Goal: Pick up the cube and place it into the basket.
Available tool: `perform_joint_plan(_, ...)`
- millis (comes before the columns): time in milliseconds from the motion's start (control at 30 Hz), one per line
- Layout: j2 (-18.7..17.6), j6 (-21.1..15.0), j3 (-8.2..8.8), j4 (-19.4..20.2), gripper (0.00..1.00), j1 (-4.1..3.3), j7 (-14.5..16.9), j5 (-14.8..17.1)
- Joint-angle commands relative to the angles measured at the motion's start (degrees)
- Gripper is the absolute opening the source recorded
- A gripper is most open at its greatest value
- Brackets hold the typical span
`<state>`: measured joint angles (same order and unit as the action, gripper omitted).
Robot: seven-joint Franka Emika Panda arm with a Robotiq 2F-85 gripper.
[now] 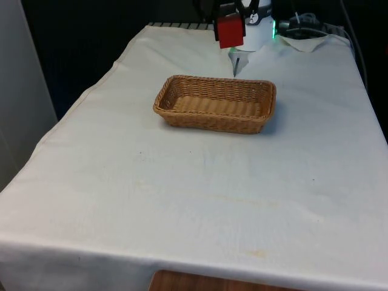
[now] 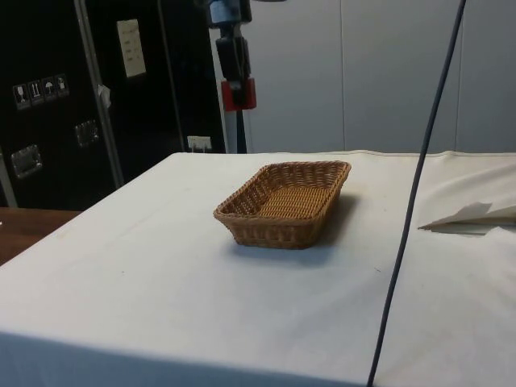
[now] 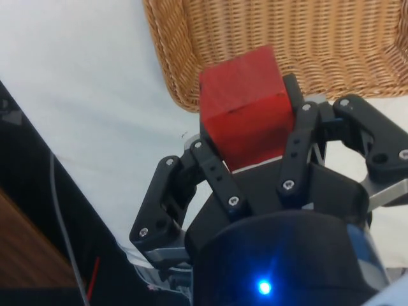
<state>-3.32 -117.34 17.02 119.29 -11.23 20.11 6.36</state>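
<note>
- The tabletop (image 1: 200, 200) lay under a white cloth.
- A rectangular wicker basket (image 1: 215, 103) sat on it, nearer the far end.
- The black end effector (image 1: 231, 27) hung in the air beyond the basket.
- Its fingers were clamped on a red cube (image 3: 245, 115), held well above the cloth.

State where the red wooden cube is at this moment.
The red wooden cube is held in the black pincer, raised above the white-clothed table, beyond the far rim of the woven wicker basket in the front view.
</note>
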Motion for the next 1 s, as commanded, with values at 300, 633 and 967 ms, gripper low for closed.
perform_joint_plan(300, 3.5, -2.7, 0.23, 5.5, 0.0, 0.06, -0.6, -0.5)
perform_joint_plan(633, 6.0, -4.5, 0.63, 10.2, 0.0, 0.17, -0.7, -0.5)
perform_joint_plan(967, 7.8, -6.5, 0.86, 14.3, 0.0, 0.29, -1.3, -0.4)
